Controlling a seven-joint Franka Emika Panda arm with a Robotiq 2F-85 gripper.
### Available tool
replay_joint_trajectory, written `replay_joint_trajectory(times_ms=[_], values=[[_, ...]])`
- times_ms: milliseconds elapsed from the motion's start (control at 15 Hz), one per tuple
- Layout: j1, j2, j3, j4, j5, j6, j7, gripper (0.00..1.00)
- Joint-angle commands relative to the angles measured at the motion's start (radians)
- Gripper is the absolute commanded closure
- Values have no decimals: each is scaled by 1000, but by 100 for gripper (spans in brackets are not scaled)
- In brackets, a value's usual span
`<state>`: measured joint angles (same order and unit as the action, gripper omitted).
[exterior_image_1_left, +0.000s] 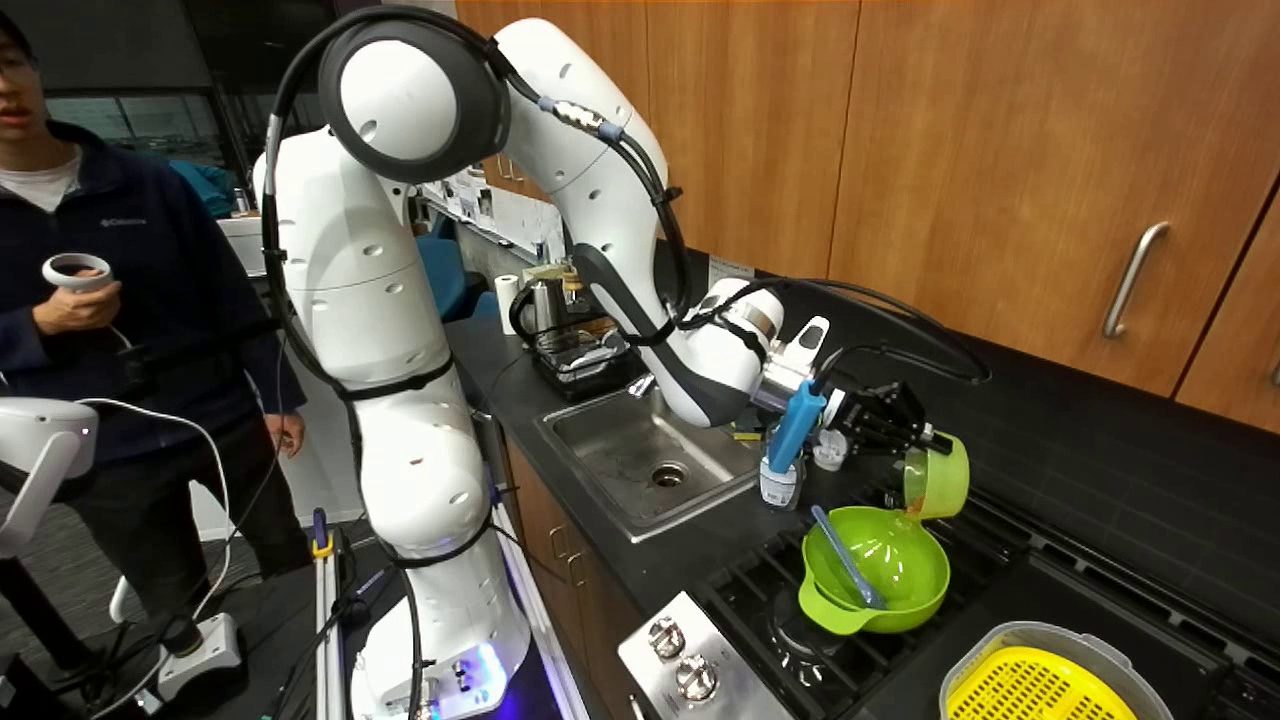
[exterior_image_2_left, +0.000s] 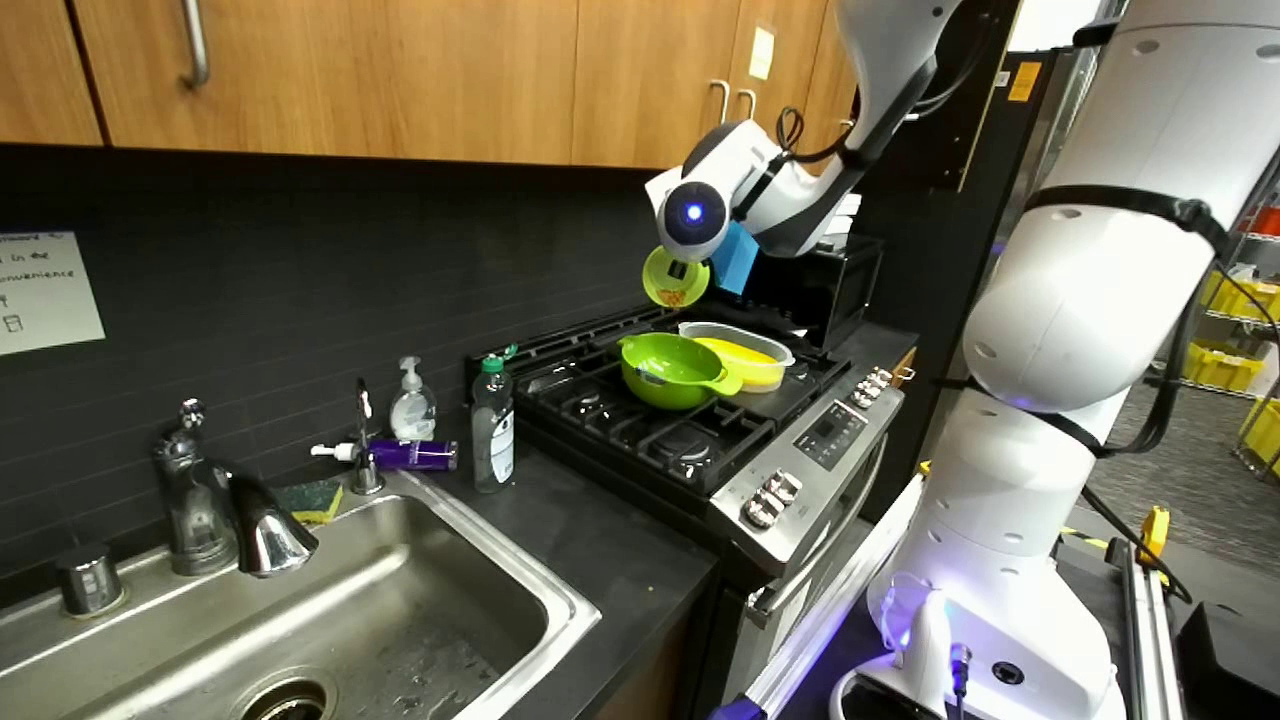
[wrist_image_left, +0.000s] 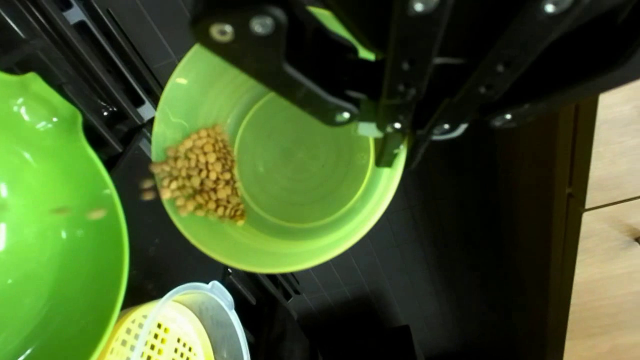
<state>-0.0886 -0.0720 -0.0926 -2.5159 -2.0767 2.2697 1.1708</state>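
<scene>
I have my gripper (wrist_image_left: 402, 145) pinched on the rim of the small green bowl (wrist_image_left: 305, 165), one finger inside and one outside, the jaws closed down to that thin wall. The small bowl is pale, see-through green plastic, round, with a ring marking its flat bottom. It is held above the big green bowl (exterior_image_1_left: 910, 570), toward the wall side, tipped over with its mouth facing sideways. Small brown pieces (wrist_image_left: 205, 175) are heaped against its lower side and spill at the lip; a few show blurred in the air, some of them over the big bowl.

For room, my wrist view shows a dark gap between the two green rims. The clear tub (wrist_image_left: 225, 315) stands near the big bowl, on the side away from the sink (exterior_image_2_left: 440, 590). Behind the big bowl rises the dark wall (exterior_image_2_left: 300, 270), with wooden cupboards (exterior_image_2_left: 400, 80) above. The stove (exterior_image_2_left: 640, 430) reaches out past the bowl on its sink side.

Counting: two green bowls, one blue utensil (exterior_image_1_left: 846, 557) leaning in the big one, one tub, one yellow strainer (exterior_image_1_left: 1035, 690) inside that, and three bottles beyond the stove on the big bowl's sink side: a green-capped bottle (exterior_image_2_left: 493, 430), a pump bottle (exterior_image_2_left: 413, 410) and a purple bottle (exterior_image_2_left: 420, 456) lying down.
</scene>
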Motion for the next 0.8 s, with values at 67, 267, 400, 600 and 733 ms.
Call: replay_joint_trajectory(times_ms=[67, 267, 400, 600, 733], values=[[6, -22, -5, -13, -77, -22, 45, 99], [6, -22, -7, -14, -109, -18, 65, 99], [5, -22, -8, -14, -123, -18, 74, 99], [3, -24, -12, -15, -163, -17, 110, 99], [2, -24, -14, -17, -182, -22, 129, 99]])
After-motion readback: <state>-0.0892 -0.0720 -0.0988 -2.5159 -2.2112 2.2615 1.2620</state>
